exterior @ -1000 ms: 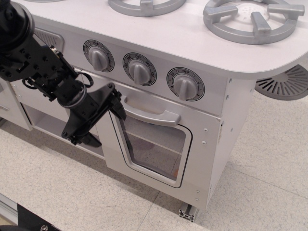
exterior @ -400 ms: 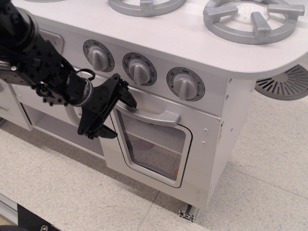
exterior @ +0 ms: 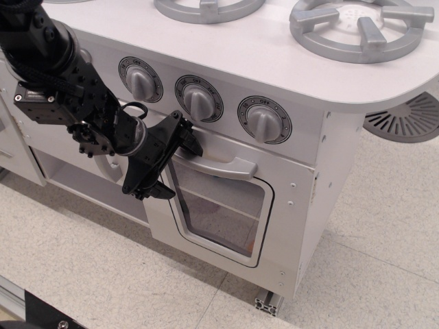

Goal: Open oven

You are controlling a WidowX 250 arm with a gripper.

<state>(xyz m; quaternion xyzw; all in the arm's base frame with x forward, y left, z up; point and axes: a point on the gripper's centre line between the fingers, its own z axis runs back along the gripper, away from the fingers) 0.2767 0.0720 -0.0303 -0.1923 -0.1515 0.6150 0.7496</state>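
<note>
Now your gripper (exterior: 173, 161) sits closer to the oven (exterior: 226, 205) than it did a moment ago: a second back it hung lower and further left, off the door's left edge, and since then it has climbed up and to the right. You can see its two black fingers (exterior: 184, 133) spread apart, released, with nothing between them. The upper finger reaches the left end of the handle (exterior: 212, 164), at or just beside it; you cannot tell from this view whether it touches. The lower finger points right, across the left edge of the door frame.

Your oven is in the middle of the picture, in the front of the white toy kitchen, and it has not moved. Its door is shut, flush with the front panel, with one rounded clear window (exterior: 219, 212) under the one wide silver handle.

Count what you have in view. Three grey knobs (exterior: 200, 103) run in a row above the door, each on a round dial. Two grey burners (exterior: 360, 27) lie on the cooktop, one at the top right and one partly cut off at the top edge. One grey vented disc (exterior: 408, 120) shows at the right, behind the kitchen's corner. One black arm (exterior: 62, 82) comes in from the upper left. The kitchen stands on a pale speckled floor (exterior: 370, 260).
</note>
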